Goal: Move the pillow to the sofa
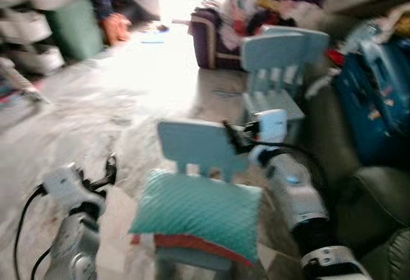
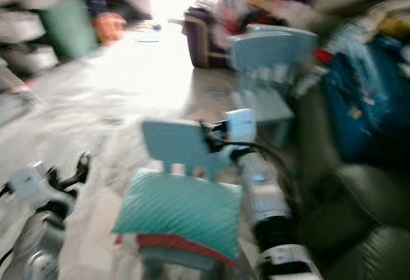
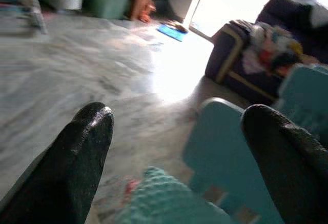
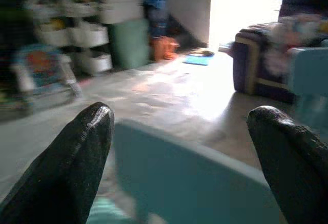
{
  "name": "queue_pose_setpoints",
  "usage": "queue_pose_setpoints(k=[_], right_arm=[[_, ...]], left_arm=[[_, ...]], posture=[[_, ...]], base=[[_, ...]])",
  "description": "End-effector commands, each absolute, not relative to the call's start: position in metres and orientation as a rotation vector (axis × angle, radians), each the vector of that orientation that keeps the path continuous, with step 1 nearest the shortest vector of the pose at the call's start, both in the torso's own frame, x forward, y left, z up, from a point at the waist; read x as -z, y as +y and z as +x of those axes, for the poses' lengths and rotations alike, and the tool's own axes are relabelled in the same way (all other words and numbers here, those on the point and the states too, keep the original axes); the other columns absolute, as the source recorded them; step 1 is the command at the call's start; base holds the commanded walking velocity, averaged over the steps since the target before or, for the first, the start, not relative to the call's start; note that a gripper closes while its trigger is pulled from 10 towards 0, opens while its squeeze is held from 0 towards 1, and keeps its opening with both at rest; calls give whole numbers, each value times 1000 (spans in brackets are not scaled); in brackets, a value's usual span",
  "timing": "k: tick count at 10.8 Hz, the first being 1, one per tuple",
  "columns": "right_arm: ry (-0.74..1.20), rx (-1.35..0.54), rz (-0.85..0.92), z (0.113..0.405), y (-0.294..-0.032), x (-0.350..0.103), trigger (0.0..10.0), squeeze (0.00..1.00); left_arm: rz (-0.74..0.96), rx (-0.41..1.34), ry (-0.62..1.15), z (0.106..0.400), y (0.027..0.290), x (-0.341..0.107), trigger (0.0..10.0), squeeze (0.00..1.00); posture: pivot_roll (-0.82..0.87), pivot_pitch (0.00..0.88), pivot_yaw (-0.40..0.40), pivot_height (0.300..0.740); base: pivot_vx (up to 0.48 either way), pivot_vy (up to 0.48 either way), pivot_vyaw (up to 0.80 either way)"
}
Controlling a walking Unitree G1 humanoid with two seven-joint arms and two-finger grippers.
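A teal ribbed pillow (image 1: pixel 202 213) with a red edge lies on the seat of a small light-blue chair (image 1: pixel 192 144) just in front of me. My left gripper (image 1: pixel 110 170) hangs open to the left of the pillow, apart from it; in the left wrist view the pillow (image 3: pixel 164 201) and the chair (image 3: pixel 218 142) lie between its fingers (image 3: pixel 84 147). My right gripper (image 1: pixel 229 132) is open at the top right of the chair back (image 4: pixel 189 172). A dark green sofa (image 1: pixel 371 190) stands to the right.
A second light-blue chair (image 1: pixel 278 68) stands behind the first. A purple armchair (image 1: pixel 214 33) piled with clothes is at the back. Blue bags (image 1: pixel 375 97) rest on the sofa. A green bin (image 1: pixel 75 27) and shelves stand at the far left. Bright marble floor (image 1: pixel 128 94) stretches ahead.
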State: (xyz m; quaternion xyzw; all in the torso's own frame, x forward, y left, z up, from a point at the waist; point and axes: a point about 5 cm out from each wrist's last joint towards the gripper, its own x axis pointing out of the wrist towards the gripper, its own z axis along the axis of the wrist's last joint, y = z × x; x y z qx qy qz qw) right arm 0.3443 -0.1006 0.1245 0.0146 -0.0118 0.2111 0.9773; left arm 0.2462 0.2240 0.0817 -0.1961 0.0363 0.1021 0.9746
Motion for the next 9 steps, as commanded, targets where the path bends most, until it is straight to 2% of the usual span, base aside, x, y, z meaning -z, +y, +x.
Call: queue_pose_setpoints(k=[1,9], right_arm=[[-35,-414,18,346,-105,-129,10000,0],[-42,-377,33,346,-110,-130,10000,0]], left_arm=[[-385,-194,73,248,222,-84,10000,0],[-348,-184,125,246,223,-78,10000,0]], posture=[[-119,0,40,740],[-111,0,38,740]], base=[[0,0,0],[0,0,0]])
